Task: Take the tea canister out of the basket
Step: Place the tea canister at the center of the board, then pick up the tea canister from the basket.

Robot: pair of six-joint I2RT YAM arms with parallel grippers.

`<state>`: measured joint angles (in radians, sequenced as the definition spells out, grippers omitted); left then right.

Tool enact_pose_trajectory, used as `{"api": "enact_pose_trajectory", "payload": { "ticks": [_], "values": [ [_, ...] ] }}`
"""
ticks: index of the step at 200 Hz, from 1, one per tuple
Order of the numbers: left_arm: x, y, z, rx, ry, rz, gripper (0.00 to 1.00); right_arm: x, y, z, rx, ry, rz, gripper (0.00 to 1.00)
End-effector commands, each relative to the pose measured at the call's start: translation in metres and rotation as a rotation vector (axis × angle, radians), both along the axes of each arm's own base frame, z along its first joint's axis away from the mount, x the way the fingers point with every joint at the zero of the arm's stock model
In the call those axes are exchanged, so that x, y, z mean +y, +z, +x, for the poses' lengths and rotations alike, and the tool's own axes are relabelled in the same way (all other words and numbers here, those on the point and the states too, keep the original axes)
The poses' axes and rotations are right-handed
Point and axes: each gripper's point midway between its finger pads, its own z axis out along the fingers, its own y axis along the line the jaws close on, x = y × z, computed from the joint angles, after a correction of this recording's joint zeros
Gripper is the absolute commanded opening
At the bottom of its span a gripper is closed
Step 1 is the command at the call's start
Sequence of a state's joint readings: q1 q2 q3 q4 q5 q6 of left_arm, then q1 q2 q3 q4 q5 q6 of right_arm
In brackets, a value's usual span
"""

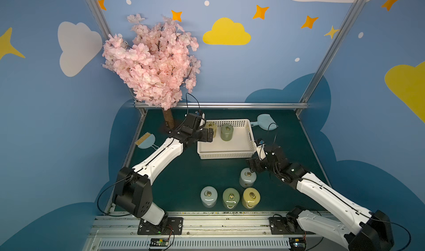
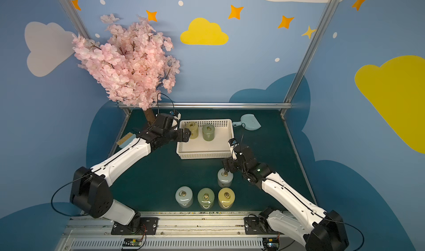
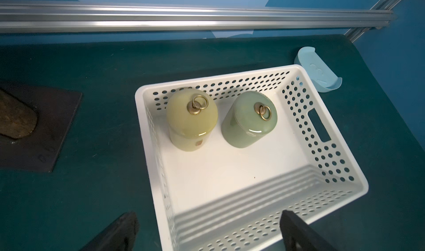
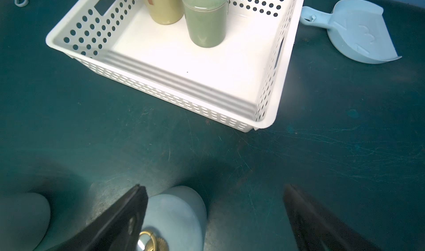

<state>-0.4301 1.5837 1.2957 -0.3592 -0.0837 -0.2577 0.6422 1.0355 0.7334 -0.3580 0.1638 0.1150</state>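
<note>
Left pincer [image 3: 208, 217] gapes wide at the basket's [image 3: 230, 169] left edge and holds nothing. The left wrist view catches a small label low on the yellow tea canister [image 3: 192, 119]; the top views don't show it. The green tea canister [image 3: 249, 121] is beside it. Both stand upright along the basket's far wall, ring knobs skyward. Right pincer [image 4: 213, 187] is spread wide and empty above a pale canister [image 4: 174, 210] on the worktop [image 4: 138, 135].

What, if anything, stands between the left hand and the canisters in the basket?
Nothing visible except the side wall of the basket. The open left hand hovers at that wall, near the yellow canister; the green canister stands just past it.
</note>
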Motion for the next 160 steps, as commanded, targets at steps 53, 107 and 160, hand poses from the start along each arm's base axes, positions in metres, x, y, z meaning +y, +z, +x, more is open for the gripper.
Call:
{"api": "enact_pose_trajectory", "payload": {
  "ticks": [53, 107, 160],
  "values": [
    [0.001, -0.034, 0.043, 0.101, 0.051, 0.148, 1.00, -0.004, 0.005, 0.006, -0.030, -0.034, 0.031, 0.98],
    [-0.009, -0.050, 0.072, 0.095, 0.051, 0.178, 1.00, -0.006, 0.006, 0.006, -0.032, -0.042, 0.041, 0.98],
    [-0.020, -0.068, 0.092, 0.115, 0.032, 0.186, 1.00, -0.006, 0.005, 0.007, -0.026, -0.043, 0.048, 0.99]
  ]
}}
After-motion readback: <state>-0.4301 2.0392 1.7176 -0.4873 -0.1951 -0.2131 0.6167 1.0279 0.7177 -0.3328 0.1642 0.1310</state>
